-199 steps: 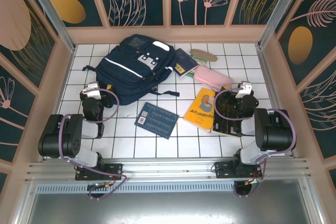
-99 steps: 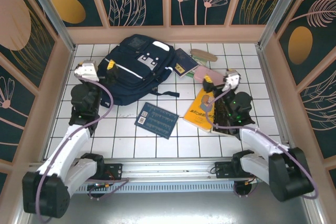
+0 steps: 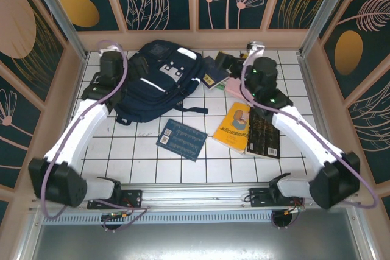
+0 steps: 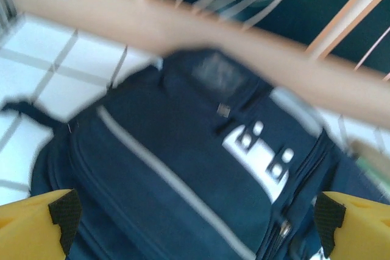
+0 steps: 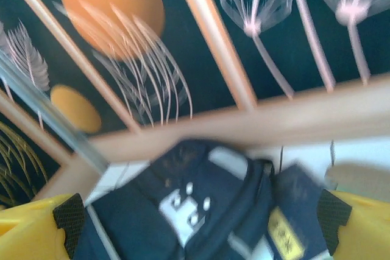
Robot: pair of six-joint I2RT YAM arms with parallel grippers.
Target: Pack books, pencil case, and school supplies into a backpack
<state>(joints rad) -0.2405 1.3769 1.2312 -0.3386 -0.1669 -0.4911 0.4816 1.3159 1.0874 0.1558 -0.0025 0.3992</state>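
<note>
Top external view: the navy backpack lies front up at the far left of the tiled counter. Its inside is hidden, so what it holds cannot be told. The books lie outside it on the counter. The blue book is just in front of the backpack, and the yellow book and black book lie side by side to the right. The small navy booklet is against the backpack's right edge, and the pink pencil case is partly under the right arm.

In the left wrist view the left fingers are spread wide and hold nothing. They hang above the backpack, whose white stripe runs between them.

In the right wrist view the right fingers are also spread wide and empty. The backpack and the booklet lie beyond them, and a blurred tan piece lies at the right.
</note>
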